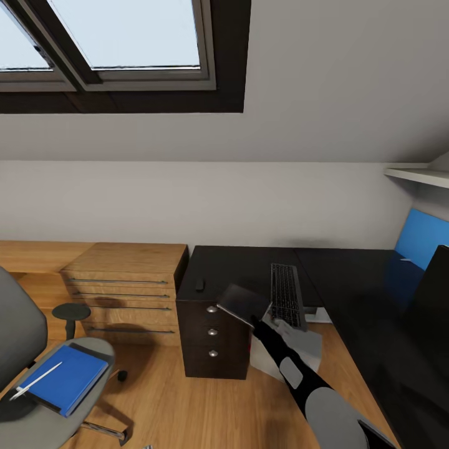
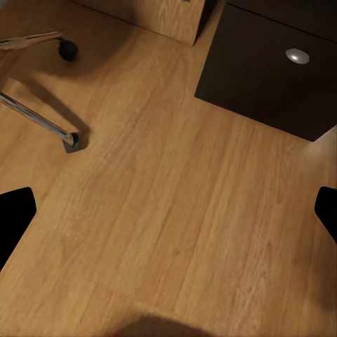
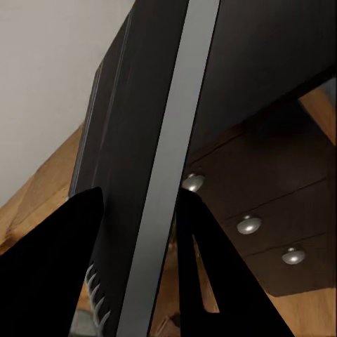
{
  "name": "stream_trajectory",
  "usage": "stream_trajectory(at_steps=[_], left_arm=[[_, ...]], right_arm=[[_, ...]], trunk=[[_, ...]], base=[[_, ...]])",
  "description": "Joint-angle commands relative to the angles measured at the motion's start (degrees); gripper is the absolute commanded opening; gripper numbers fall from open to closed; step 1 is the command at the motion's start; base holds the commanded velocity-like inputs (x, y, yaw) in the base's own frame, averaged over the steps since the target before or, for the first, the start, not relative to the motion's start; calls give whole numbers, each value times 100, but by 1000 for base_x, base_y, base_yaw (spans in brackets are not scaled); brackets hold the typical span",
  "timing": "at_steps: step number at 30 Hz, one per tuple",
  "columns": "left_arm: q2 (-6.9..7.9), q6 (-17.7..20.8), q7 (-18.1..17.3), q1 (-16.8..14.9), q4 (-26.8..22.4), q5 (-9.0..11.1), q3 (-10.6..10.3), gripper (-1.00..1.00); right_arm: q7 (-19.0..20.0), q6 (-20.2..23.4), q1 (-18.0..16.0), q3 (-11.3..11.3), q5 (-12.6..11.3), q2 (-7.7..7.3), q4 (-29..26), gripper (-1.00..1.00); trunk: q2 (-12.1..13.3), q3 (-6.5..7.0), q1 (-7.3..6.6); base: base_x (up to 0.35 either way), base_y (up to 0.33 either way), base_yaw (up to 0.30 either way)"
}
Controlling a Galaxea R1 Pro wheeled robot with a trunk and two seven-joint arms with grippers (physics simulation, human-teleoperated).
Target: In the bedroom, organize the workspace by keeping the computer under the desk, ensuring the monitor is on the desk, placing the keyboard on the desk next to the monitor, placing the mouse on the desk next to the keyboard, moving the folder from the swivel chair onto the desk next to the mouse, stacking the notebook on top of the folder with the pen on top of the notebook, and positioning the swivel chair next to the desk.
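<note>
My right gripper [image 1: 255,319] is shut on the notebook [image 1: 242,303], a dark grey slab with a pale edge, held tilted over the desk's [image 1: 349,274] near corner. In the right wrist view its fingers [image 3: 200,239] clamp the notebook [image 3: 151,140]. On the black desk lie the keyboard [image 1: 287,294] and the small mouse [image 1: 199,285]; the monitor [image 1: 436,293] is cut off at the right. The blue folder [image 1: 72,377] with the pen [image 1: 37,379] on it rests on the grey swivel chair [image 1: 25,324]. The grey computer [image 1: 310,348] sits below the desk. My left gripper [image 2: 168,217] hangs open over the floor.
A light-wood drawer chest [image 1: 125,287] stands left of the desk's black drawer unit [image 1: 212,337]. A blue upright panel [image 1: 424,240] leans at the back right under a white shelf [image 1: 418,174]. A chrome chair leg [image 2: 35,119] and castor [image 2: 68,49] cross the wooden floor.
</note>
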Motion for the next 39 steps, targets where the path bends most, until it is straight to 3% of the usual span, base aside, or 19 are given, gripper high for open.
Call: stream_trajectory(at_steps=[1, 8, 13, 17, 39], left_arm=[[-1, -18, 5, -4, 2, 48, -14, 100], [-1, -18, 5, -4, 3, 45, -14, 100], [-1, -18, 5, -4, 3, 45, -14, 100], [-1, -19, 5, -4, 3, 45, -14, 100], [-1, -35, 5, -4, 3, 45, -14, 100]], right_arm=[[-60, -58, -4, 3, -60, 1, 32, -100], [-472, -899, -9, 11, -65, 1, 445, -100], [-536, -1738, -10, 13, -71, 1, 791, -100], [-554, -2119, -10, 16, -73, 1, 1002, -100], [-575, -2282, -10, 14, -74, 1, 1256, -100]], trunk=[[-6, -8, 1], [-6, -8, 1], [-6, -8, 1], [-6, -8, 1], [-6, -8, 1]], base=[[0, 0, 0], [0, 0, 0], [0, 0, 0], [2, 0, 0], [169, 56, 0]])
